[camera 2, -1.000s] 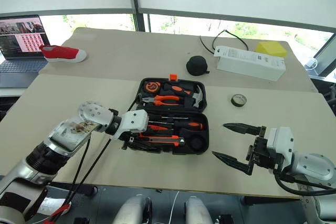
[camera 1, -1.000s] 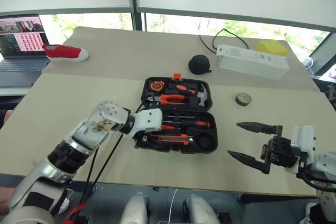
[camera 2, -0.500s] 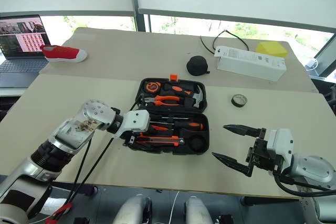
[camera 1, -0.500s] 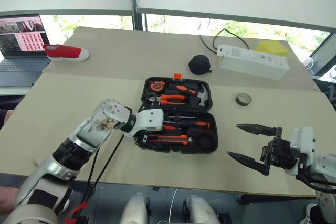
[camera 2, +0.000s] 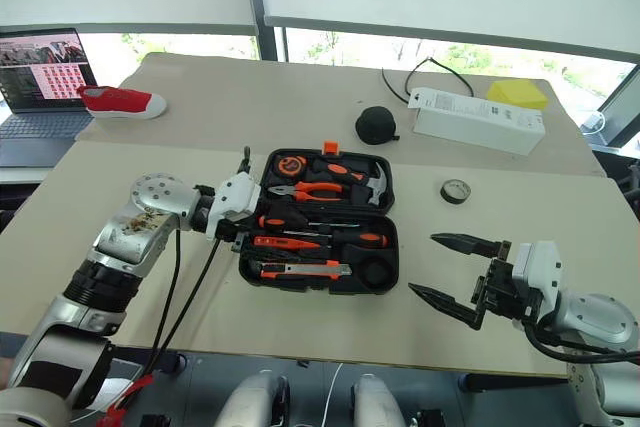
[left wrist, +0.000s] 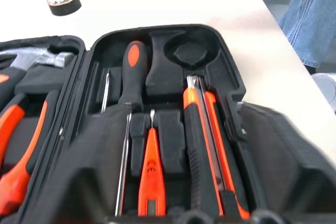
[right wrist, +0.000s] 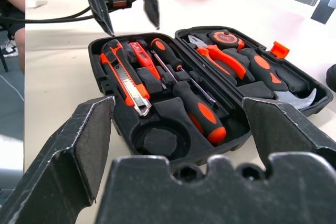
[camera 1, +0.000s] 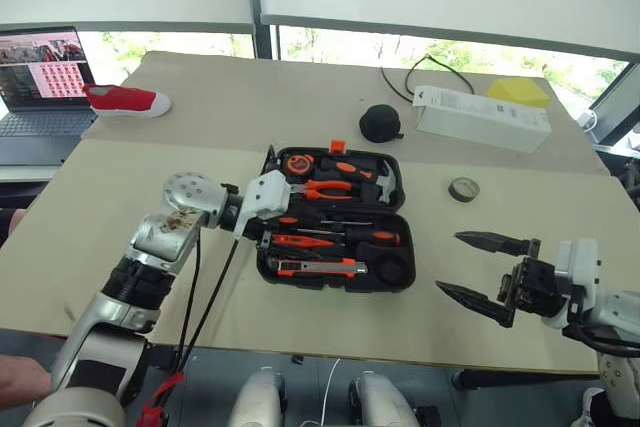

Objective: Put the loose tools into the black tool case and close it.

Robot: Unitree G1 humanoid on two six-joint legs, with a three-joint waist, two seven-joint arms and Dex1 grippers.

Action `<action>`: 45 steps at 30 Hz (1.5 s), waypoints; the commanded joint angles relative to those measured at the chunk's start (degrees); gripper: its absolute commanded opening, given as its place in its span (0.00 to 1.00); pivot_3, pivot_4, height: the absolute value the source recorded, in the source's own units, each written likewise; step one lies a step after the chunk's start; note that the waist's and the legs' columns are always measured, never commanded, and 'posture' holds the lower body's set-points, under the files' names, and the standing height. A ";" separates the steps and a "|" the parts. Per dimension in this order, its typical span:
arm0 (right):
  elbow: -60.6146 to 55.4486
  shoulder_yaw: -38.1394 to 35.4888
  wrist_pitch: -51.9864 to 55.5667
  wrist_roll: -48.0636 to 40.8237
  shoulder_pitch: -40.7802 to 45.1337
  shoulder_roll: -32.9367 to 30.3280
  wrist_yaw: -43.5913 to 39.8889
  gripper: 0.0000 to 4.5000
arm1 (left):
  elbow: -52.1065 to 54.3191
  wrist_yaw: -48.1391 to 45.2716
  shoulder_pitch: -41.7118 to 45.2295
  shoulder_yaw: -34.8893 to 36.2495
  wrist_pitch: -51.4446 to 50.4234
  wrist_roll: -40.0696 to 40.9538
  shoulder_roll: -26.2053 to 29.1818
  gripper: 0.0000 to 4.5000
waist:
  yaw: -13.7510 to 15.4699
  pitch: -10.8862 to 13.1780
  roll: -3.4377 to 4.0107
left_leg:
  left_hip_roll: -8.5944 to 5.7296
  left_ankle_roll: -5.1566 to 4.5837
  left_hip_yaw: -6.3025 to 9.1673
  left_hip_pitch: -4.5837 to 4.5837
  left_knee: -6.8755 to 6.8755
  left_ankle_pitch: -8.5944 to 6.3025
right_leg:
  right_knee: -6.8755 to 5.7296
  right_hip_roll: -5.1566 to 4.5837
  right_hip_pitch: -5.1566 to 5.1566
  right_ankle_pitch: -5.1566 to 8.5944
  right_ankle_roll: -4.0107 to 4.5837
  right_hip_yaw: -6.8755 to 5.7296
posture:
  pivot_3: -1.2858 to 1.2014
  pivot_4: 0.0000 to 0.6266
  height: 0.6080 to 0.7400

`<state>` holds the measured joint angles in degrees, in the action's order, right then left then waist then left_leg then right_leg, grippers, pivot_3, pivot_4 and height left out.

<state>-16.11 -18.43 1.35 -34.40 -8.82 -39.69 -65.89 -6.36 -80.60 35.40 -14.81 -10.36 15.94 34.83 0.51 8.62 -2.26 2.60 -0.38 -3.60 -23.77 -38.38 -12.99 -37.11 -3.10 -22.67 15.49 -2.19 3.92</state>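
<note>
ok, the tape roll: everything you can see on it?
The tape roll is a small dark ring with a paler inner core, lying flat on the beige table. It sits apart from the open black tool case, off the lid half's end on the robot's right, with nothing touching it. The case's round recess is unfilled.

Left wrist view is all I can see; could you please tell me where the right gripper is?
Observer: The right gripper hovers over the table, right of the black tool case, jaws wide open and empty.
Operator: Thank you. Are my left jaws holding anything?
Observer: No, the left gripper is open and empty above the case's left end.
Operator: What sits by the orange latch?
Observer: A tape measure, in the far half's left corner.
</note>
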 commanded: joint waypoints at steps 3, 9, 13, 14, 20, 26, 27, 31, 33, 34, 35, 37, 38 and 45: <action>-0.65 0.01 -1.29 0.39 0.59 0.69 0.69 1.00 | 0.75 1.57 -4.31 -0.48 4.33 -1.57 -1.47 0.21 | 0.04 0.00 0.00 | 0.01 0.00 0.00 0.00 -0.03 0.00 | -0.01 0.00 0.01 -0.01 0.00 0.00 | 0.52 0.24 1.00; -0.86 0.48 -0.97 0.62 0.91 1.01 1.24 1.00 | -3.03 6.86 -5.51 -2.67 6.20 -7.70 -3.23 0.01 | 0.18 0.00 0.01 | 0.00 0.00 0.02 0.00 -0.14 0.00 | -0.03 -0.01 0.07 -0.02 -0.03 -0.03 | 0.52 0.24 1.00; -1.22 0.83 -0.81 0.60 0.88 1.04 1.80 1.00 | -4.02 8.21 -5.66 -4.14 5.47 -9.59 -4.29 0.01 | 0.34 -0.04 0.07 | 0.00 -0.02 0.02 0.27 -0.23 -0.01 | -0.02 -0.02 0.40 -0.03 -0.05 -0.05 | 0.52 0.24 1.00; -1.36 0.83 -0.75 0.54 0.79 1.02 1.94 1.00 | -4.16 8.60 -5.76 -4.38 4.97 -10.02 -4.40 0.01 | 0.34 -0.05 0.08 | 0.00 -0.02 0.03 0.30 -0.27 -0.01 | -0.02 -0.02 0.44 -0.04 -0.07 -0.06 | 0.52 0.24 1.00; -2.52 0.39 -0.35 0.12 -0.47 0.96 2.89 1.00 | -3.68 11.84 -6.90 -4.05 -3.78 -9.53 -5.03 0.01 | 0.34 -0.15 0.20 | -0.02 -0.10 0.02 0.39 -0.42 0.03 | -0.03 -0.08 0.56 -0.12 -0.18 -0.04 | 0.52 0.24 1.00; -3.36 -0.08 0.16 -0.38 -1.83 0.88 4.09 1.00 | -3.53 10.95 -8.30 -2.77 -3.99 -8.15 -4.17 0.01 | 0.05 -0.45 0.56 | 0.00 -0.10 -0.01 0.43 -0.39 0.03 | -0.03 -0.06 0.55 -0.13 -0.17 0.00 | 0.52 0.24 1.00; -3.49 -0.51 0.21 -0.43 -2.23 0.90 4.50 1.00 | -3.20 11.00 -8.66 -0.81 -1.59 -6.33 -4.99 0.01 | 0.03 -0.48 0.63 | 0.00 -0.10 -0.01 0.44 -0.39 0.03 | -0.03 -0.05 0.55 -0.13 -0.17 0.00 | 0.52 0.24 1.00; -3.32 -3.97 1.14 -2.61 -4.16 1.84 7.29 1.00 | -0.11 12.02 -9.84 8.39 2.77 2.60 -7.68 0.17 | -0.09 -0.48 0.65 | 0.03 -0.10 0.00 0.36 -0.36 0.03 | -0.03 -0.04 0.46 -0.12 -0.15 0.02 | 0.52 0.24 1.00; -1.41 -7.26 -0.02 -2.65 -6.36 3.22 8.94 1.00 | 1.73 11.52 -10.78 14.73 4.38 8.17 -7.60 0.34 | -0.06 -0.47 0.63 | 0.03 -0.10 0.05 0.22 -0.37 0.03 | -0.03 -0.05 0.35 -0.13 -0.15 0.02 | 0.52 0.24 1.00; -0.23 -8.72 -0.76 -2.26 -7.48 4.04 9.60 1.00 | 2.28 10.98 -11.33 17.38 3.73 11.00 -7.19 0.42 | -0.04 -0.46 0.62 | 0.04 -0.10 0.09 0.20 -0.37 0.03 | -0.03 -0.05 0.34 -0.13 -0.15 0.02 | 0.52 0.24 1.00; 0.97 -10.03 -1.77 -1.66 -8.33 5.00 10.22 1.00 | 3.03 10.66 -11.99 19.49 2.52 13.44 -6.58 0.49 | -0.04 -0.46 0.62 | 0.06 -0.10 0.11 0.17 -0.36 0.03 | -0.01 -0.05 0.33 -0.13 -0.14 0.00 | 0.52 0.24 1.00; 3.78 -12.61 -3.45 -0.61 -9.81 7.22 12.25 1.00 | 4.42 9.40 -13.78 23.20 0.09 17.29 -4.37 0.67 | -0.08 -0.47 0.63 | 0.06 -0.12 0.10 0.19 -0.35 0.01 | 0.00 -0.06 0.34 -0.13 -0.14 -0.01 | 0.52 0.24 1.00; 5.24 -13.60 -4.71 0.31 -10.50 8.16 13.03 1.00 | 4.66 8.75 -14.79 24.64 -0.89 18.50 -2.97 0.75 | -0.18 -0.49 0.67 | 0.06 -0.13 0.09 0.20 -0.33 0.01 | 0.01 -0.06 0.35 -0.13 -0.14 -0.01 | 0.52 0.24 1.00; 10.81 -16.54 -7.97 3.48 -11.10 10.71 18.63 1.00 | 1.42 5.57 -20.56 32.37 -1.34 22.17 2.28 0.99 | -1.03 -0.48 0.70 | 0.12 -0.14 0.07 0.36 -0.27 -0.01 | 0.01 -0.12 0.39 -0.11 -0.14 0.03 | 0.52 0.24 1.00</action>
<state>-5.10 -32.85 -5.00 -31.35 -21.23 -28.48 -48.84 -4.73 -73.48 15.20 15.50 -13.32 37.16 36.38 -0.53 8.14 -1.55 2.72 -0.53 -3.53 -23.39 -38.66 -13.00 -37.09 -3.23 -22.27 15.39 -2.32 3.96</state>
